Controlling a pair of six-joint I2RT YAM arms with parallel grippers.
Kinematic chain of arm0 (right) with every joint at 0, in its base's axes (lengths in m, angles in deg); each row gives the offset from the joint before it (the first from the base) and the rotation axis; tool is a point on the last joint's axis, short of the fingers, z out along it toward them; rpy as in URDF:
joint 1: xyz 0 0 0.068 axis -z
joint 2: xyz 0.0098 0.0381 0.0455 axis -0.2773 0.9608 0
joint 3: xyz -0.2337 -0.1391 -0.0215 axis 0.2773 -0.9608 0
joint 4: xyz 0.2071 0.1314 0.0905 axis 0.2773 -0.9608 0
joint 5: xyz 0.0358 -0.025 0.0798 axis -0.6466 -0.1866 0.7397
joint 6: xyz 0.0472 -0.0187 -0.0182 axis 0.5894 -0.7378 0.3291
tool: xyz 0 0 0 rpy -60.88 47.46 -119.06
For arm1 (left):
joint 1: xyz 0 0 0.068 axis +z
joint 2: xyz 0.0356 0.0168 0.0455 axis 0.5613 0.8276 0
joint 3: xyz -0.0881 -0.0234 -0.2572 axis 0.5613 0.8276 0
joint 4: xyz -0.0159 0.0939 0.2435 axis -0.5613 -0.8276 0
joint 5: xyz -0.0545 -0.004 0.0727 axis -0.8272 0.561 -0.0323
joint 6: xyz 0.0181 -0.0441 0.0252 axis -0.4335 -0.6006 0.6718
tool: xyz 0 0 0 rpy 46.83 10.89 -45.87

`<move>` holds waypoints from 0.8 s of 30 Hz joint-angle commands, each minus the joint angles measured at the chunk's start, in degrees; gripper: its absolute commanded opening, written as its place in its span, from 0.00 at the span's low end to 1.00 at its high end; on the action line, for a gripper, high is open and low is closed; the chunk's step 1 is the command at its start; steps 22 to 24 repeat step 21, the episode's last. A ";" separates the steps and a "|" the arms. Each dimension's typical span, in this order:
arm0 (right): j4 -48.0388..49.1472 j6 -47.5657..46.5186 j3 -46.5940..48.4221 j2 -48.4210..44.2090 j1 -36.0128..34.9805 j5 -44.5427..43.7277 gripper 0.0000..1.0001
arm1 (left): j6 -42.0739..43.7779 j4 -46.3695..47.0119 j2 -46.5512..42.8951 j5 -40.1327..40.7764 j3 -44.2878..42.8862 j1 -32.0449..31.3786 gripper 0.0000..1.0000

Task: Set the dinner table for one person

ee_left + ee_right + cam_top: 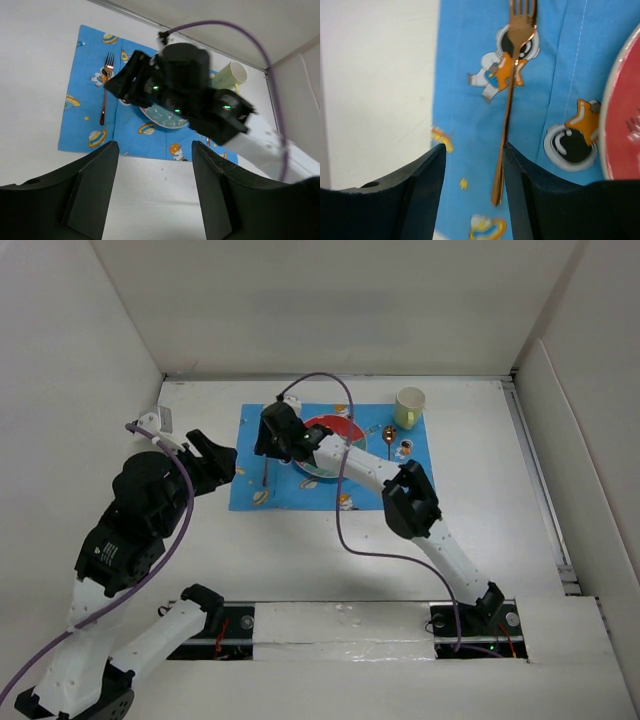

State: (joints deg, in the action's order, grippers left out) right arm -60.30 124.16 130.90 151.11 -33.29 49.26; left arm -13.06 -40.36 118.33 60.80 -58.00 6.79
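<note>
The right claw (pixel 472 150) hangs low over the blue cartoon mat (pixel 250 495). Its 2 fingers are spread apart, nothing gripped. The copper fork (pixel 509 100) lies flat on the mat between those fingers, tines pointing away. Its handle end sits close to 1 finger; contact unclear. The plate (pixel 625 100), red inside with a pale rim, sits on the mat just right of the fork, partly under the right arm. The spoon (pixel 389 436) is on the mat right of the plate. The pale yellow-green cup (pixel 409 407) is upright at the mat's far right corner. The left claw (pixel 155 147) is also spread apart and empty, hovering over bare white table (pixel 500 490) just off the mat's left edge. The table has low white walls and carries the mat in its far-middle part.
</note>
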 commanded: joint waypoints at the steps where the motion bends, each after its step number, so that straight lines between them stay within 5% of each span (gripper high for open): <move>1: 4.27 -7.27 -3.13 -19.98 1.65 3.11 0.54 | -0.17 3.60 3.14 2.16 -2.06 0.02 0.57; 2: 4.62 -9.19 -5.76 -23.70 1.66 3.46 0.51 | -0.08 4.73 3.59 1.82 -1.98 0.02 0.58; 4: 5.85 -10.44 -16.65 -32.31 2.80 1.46 0.05 | -0.08 6.14 5.60 1.47 -2.32 0.02 0.61; 10: 7.61 -12.64 -44.84 -70.80 6.83 -11.28 0.00 | 2.37 12.56 10.87 2.07 -8.64 0.02 0.64; 11: 7.26 -11.51 -47.51 -75.46 7.98 -13.30 0.01 | 2.99 13.87 11.41 3.38 -9.96 0.02 0.65; 12: 6.13 -10.28 -49.80 -83.77 9.56 -17.15 0.16 | 4.30 14.41 11.85 4.27 -11.02 0.02 0.66; 15: 4.37 -7.19 -57.27 -96.28 17.20 -21.30 0.40 | 5.63 15.64 13.87 6.03 -14.72 0.02 0.68; 18: 0.87 -7.45 -60.98 -99.58 24.93 -20.19 0.53 | 5.81 15.64 14.75 6.30 -14.20 0.02 0.67; 24: -3.00 -8.15 -61.69 -97.40 31.51 -12.48 0.61 | 3.88 16.52 14.14 4.46 -9.81 0.02 0.69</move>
